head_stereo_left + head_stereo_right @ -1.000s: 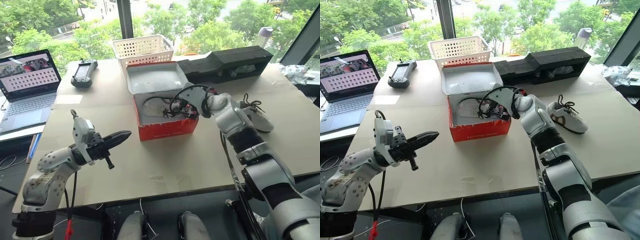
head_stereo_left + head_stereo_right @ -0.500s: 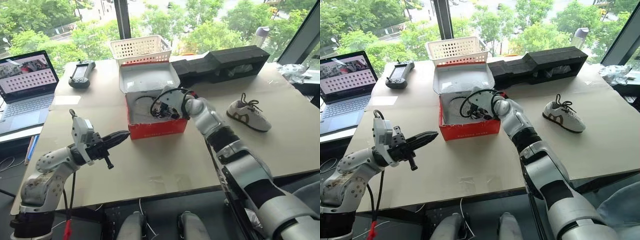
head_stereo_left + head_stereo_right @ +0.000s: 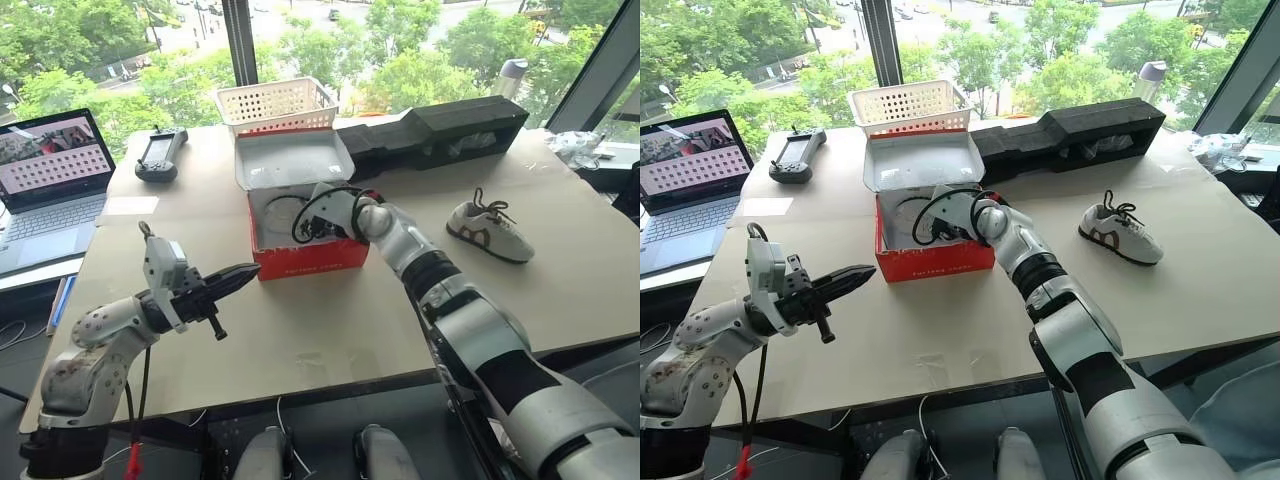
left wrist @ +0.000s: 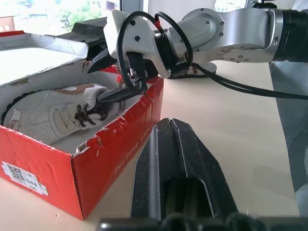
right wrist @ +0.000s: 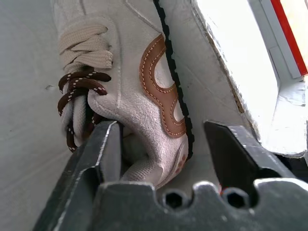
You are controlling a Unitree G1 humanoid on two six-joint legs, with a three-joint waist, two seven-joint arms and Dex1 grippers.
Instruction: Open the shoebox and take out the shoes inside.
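Two shoes show here: one shoe (image 4: 57,113) lies inside the red shoebox (image 3: 305,258), and the other shoe (image 3: 489,231) sits out on the table (image 3: 330,330), well to the right of the box. The shoebox is in the middle of the table with its lid (image 3: 293,158) flipped up and back on the far side, so the pale inside shows. The right gripper (image 4: 111,76) reaches into the box from the right. In the right wrist view, its two black fingers (image 5: 98,154) stand apart around the back end of the shoe in the box, one finger by the dark laces and one past the dark sole near the box wall. They are not squeezed tight on the shoe yet. The left gripper (image 3: 241,275) hangs over the near left part of the table, just beside the box's near left corner, pointing at it. Its fingers are pressed together and hold nothing. A white basket (image 3: 278,103) stands just behind the box lid. A long black block (image 3: 440,125) lies on the far right. A laptop (image 3: 50,175) is open at the far left, and a black controller (image 3: 158,155) lies near it.
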